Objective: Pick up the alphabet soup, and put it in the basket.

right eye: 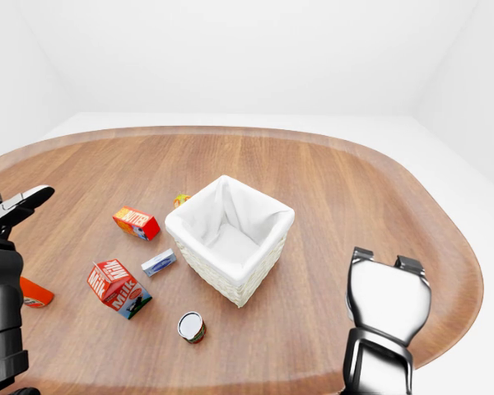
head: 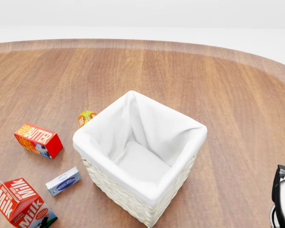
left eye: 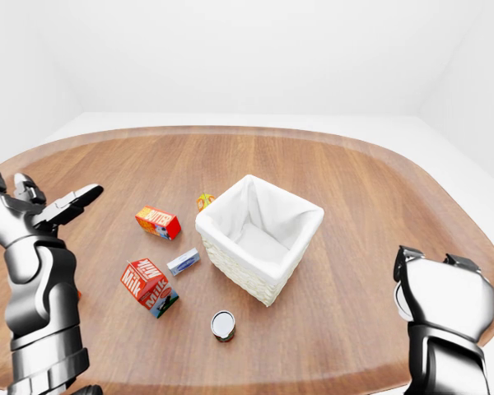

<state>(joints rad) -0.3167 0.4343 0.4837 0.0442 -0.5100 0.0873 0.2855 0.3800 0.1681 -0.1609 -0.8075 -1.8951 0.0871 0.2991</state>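
Fingers [left eye: 81, 197] of the left hand [left eye: 33, 212] spread open, right hand's [right eye: 387, 296] grip unclear, both well apart from the alphabet soup [left eye: 223, 326] near the basket [left eye: 259, 237], with bare table [left eye: 379, 214] to its right.

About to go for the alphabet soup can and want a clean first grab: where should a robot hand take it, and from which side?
Grip the alphabet soup can round its curved side wall. It seems to stand upright, round lid facing up, alone on the table below the basket. Come from the left-eye view's bottom or right, probably with the right robot hand; the milk carton crowds the left.
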